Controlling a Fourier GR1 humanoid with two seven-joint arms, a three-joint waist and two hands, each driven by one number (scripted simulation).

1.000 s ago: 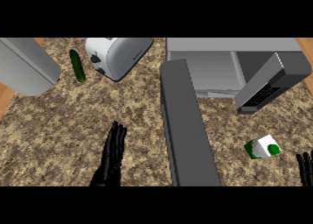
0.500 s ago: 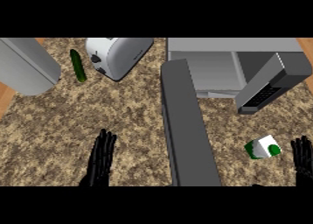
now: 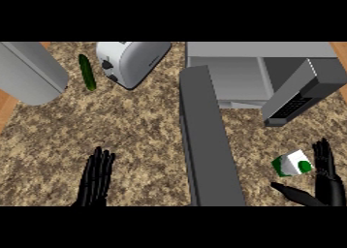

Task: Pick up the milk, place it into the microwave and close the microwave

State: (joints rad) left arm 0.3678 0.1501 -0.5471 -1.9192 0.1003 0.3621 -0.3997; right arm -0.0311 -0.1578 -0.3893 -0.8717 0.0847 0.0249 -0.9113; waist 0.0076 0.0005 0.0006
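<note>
The milk [image 3: 293,163] is a small white and green carton lying on the counter at the lower right. My right hand [image 3: 325,183] is open right beside it, straight fingers along its right side and the thumb stretched below it, not closed on it. The microwave [image 3: 259,77] stands at the upper right, its grey door [image 3: 206,140] swung wide open toward me. My left hand [image 3: 95,178] is open, fingers straight, near the lower left edge.
A white toaster [image 3: 130,60] and a green cucumber [image 3: 87,71] lie at the back left. A large grey appliance [image 3: 23,70] fills the far left. The open door splits the speckled counter [image 3: 126,126] between my hands.
My right hand has risen from the lower right edge and come up beside the milk, thumb now showing. My left hand has drawn back down toward the lower edge.
</note>
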